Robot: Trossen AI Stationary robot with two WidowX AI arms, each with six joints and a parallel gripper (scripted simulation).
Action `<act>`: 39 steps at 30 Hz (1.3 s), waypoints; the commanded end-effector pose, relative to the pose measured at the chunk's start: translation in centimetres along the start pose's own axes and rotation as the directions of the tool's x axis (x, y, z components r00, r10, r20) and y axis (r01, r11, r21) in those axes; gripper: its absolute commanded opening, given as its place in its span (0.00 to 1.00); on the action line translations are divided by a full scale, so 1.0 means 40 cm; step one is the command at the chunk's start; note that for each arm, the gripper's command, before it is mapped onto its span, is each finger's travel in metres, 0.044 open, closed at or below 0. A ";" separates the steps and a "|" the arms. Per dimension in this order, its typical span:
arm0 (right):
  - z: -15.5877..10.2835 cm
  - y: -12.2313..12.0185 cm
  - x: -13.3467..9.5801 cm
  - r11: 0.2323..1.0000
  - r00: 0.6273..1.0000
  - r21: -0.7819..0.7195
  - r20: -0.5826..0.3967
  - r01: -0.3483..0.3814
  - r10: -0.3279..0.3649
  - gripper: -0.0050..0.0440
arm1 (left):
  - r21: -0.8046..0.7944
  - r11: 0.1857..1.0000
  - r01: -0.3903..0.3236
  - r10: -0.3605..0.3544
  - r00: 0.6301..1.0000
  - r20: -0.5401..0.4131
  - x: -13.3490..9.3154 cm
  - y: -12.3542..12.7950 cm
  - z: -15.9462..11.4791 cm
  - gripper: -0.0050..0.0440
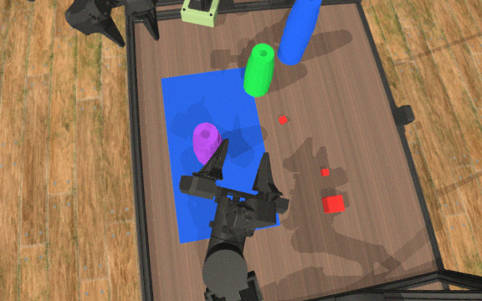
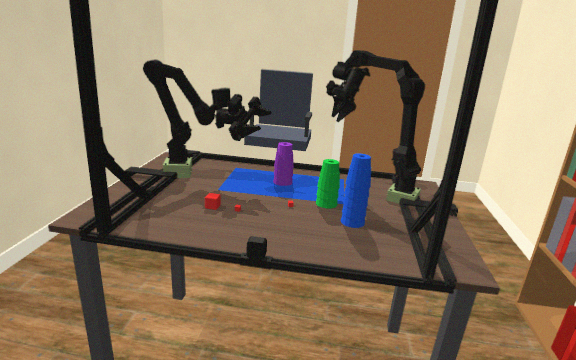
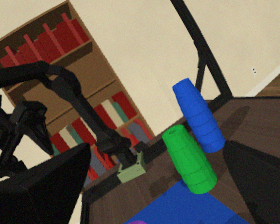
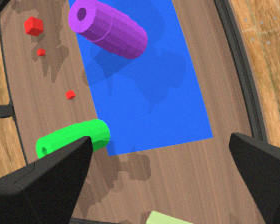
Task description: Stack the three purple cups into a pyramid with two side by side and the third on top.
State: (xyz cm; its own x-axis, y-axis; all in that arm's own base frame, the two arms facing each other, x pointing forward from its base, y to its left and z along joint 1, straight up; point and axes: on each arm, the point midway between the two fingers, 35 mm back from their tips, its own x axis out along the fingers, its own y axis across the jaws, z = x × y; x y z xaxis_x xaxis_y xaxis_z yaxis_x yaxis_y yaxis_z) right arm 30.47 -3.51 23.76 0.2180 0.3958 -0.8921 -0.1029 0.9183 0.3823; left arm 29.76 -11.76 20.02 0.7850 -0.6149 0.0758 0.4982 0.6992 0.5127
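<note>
The purple cups point(image 1: 205, 142) stand nested as one upright stack on the blue mat point(image 1: 216, 155). My left gripper point(image 1: 243, 163) is open and empty. It hangs in the air beside and above the stack, as the exterior view shows point(image 2: 250, 117). My right gripper point(image 1: 134, 35) point(image 2: 340, 107) is open and empty, held high near its own base, far from the stack.
A green cup stack point(image 1: 259, 71) stands at the mat's far edge, with a taller blue cup stack point(image 1: 299, 31) beside it. Three red cubes point(image 1: 333, 204) point(image 1: 325, 172) point(image 1: 283, 119) lie on the wood. A black frame rims the table.
</note>
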 end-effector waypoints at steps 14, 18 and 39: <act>0.000 0.000 0.000 1.000 1.000 0.000 0.000 0.000 0.000 0.92 | 0.000 1.000 0.000 0.000 1.000 0.000 0.000 0.000 0.000 0.92; 0.000 0.000 0.000 1.000 1.000 0.000 0.000 0.000 0.000 0.87 | 0.000 1.000 0.000 0.000 1.000 0.000 0.000 0.000 0.000 0.97; -0.038 0.085 -0.091 0.972 0.941 -0.105 0.291 0.212 -0.174 0.10 | -0.274 0.961 -0.025 -0.065 0.947 -0.316 0.147 0.078 -0.100 1.00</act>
State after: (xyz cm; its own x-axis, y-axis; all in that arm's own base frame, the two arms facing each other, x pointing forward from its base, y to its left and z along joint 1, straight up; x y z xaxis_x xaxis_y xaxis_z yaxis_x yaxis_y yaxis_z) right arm 28.70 -2.31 26.62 0.4270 0.2559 -0.8673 -0.1482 0.9660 0.2121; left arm 35.69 -11.66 18.70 0.8257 -0.5384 -0.1683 0.5629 0.7666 0.3089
